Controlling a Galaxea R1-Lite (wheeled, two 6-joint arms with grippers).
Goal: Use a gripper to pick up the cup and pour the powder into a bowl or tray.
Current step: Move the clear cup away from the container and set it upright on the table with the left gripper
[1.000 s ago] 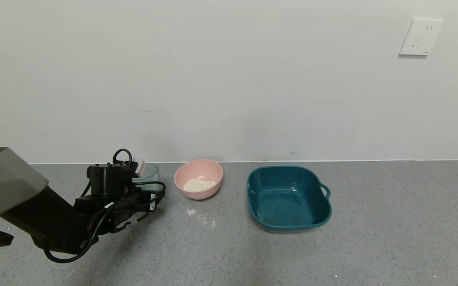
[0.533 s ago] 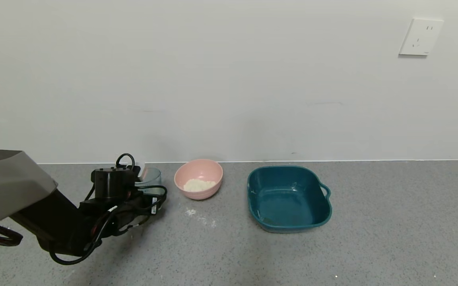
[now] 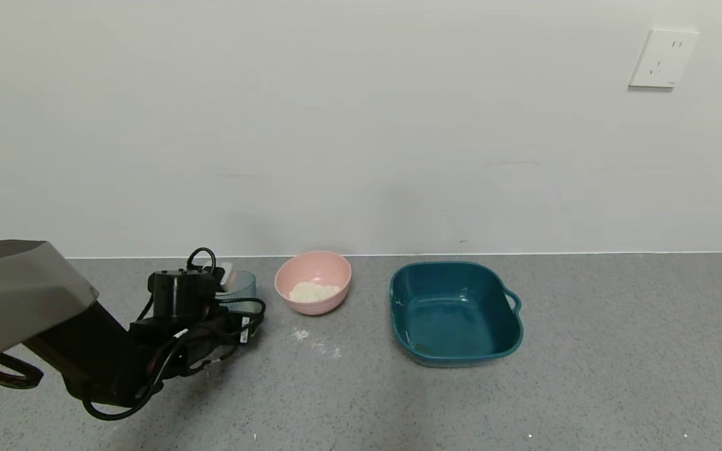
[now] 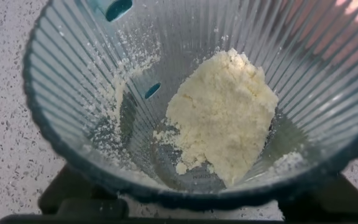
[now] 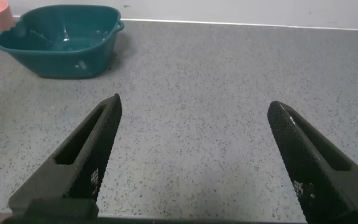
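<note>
The left claw [image 3: 226,294] grasps the ribbed cup [image 3: 240,285], upright with powder [image 4: 219,115] inside; the pink bowl [image 3: 313,282] sits at its three o'clock, just beside. The right claw [image 5: 194,149] hangs released.

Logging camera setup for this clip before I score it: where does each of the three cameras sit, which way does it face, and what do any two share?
Head view: high on the robot, looking forward and down at the grey counter; shows the left gripper at the cup, beside the pink bowl.
Left wrist view: on the left arm, looking straight into the cup at its powder.
Right wrist view: on the right arm, low over the counter; the right gripper is open.
Shared: head and right wrist views both show the teal tray.
</note>
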